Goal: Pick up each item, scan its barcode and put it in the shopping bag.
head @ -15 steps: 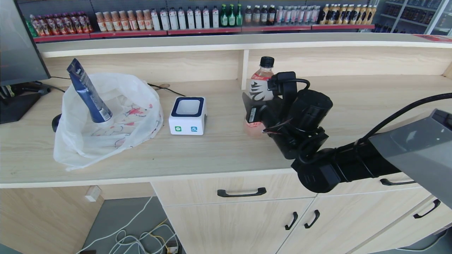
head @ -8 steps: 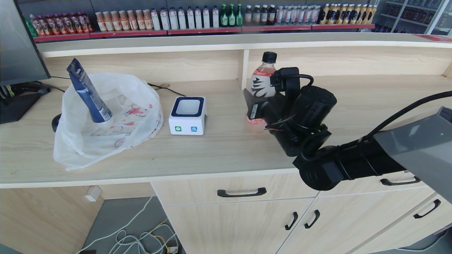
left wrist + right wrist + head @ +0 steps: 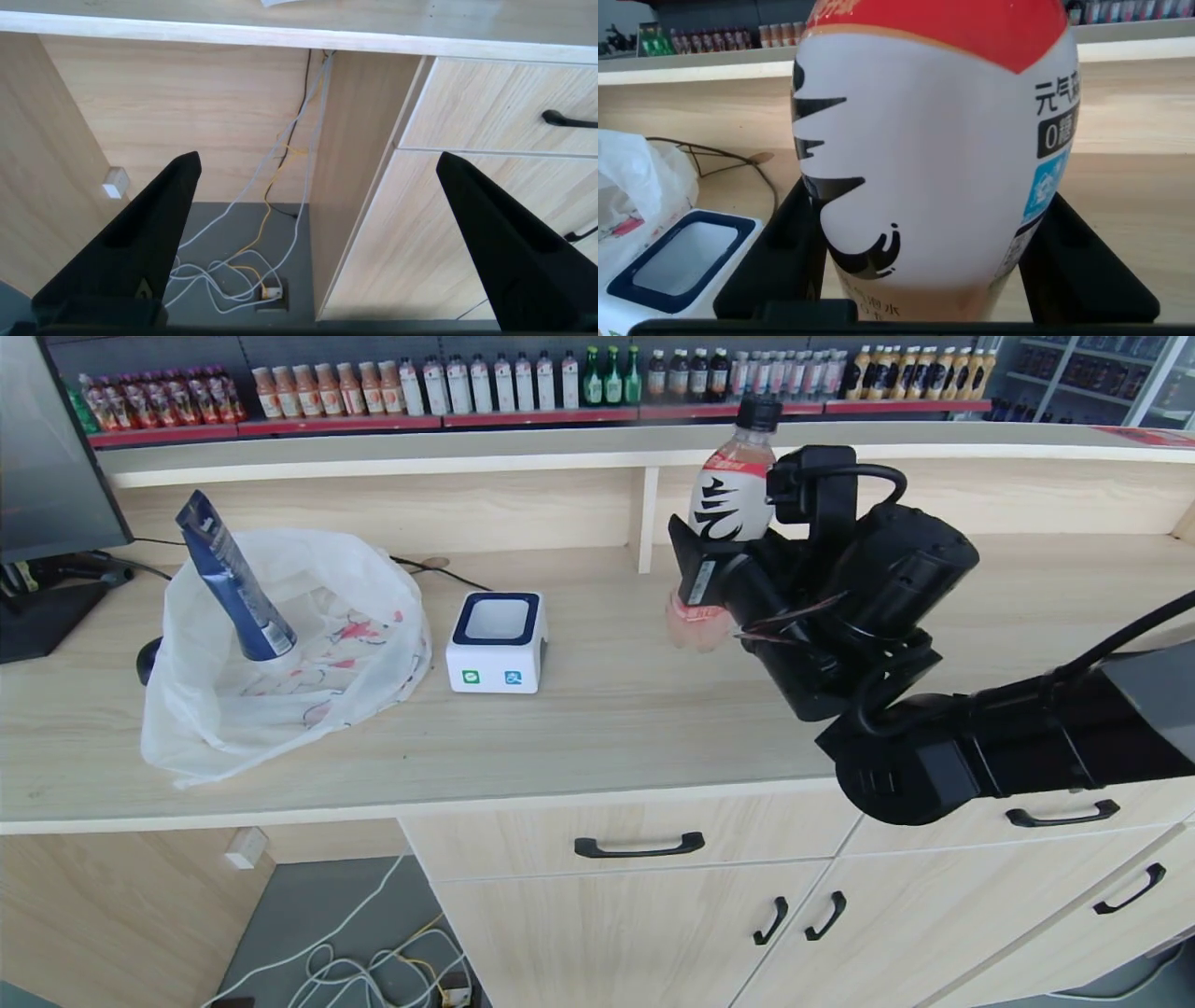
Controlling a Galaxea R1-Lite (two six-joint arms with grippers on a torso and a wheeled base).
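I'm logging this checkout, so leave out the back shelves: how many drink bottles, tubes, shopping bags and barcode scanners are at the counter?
Drink bottle: 1, held in the right gripper
Shopping bag: 1
Tube: 1, standing in it
Barcode scanner: 1
Total: 4

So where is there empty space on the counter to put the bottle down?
The counter is bare between the scanner and the right gripper holding the bottle, and along the front edge. The left end is crowded: the shopping bag with the tube sits there.
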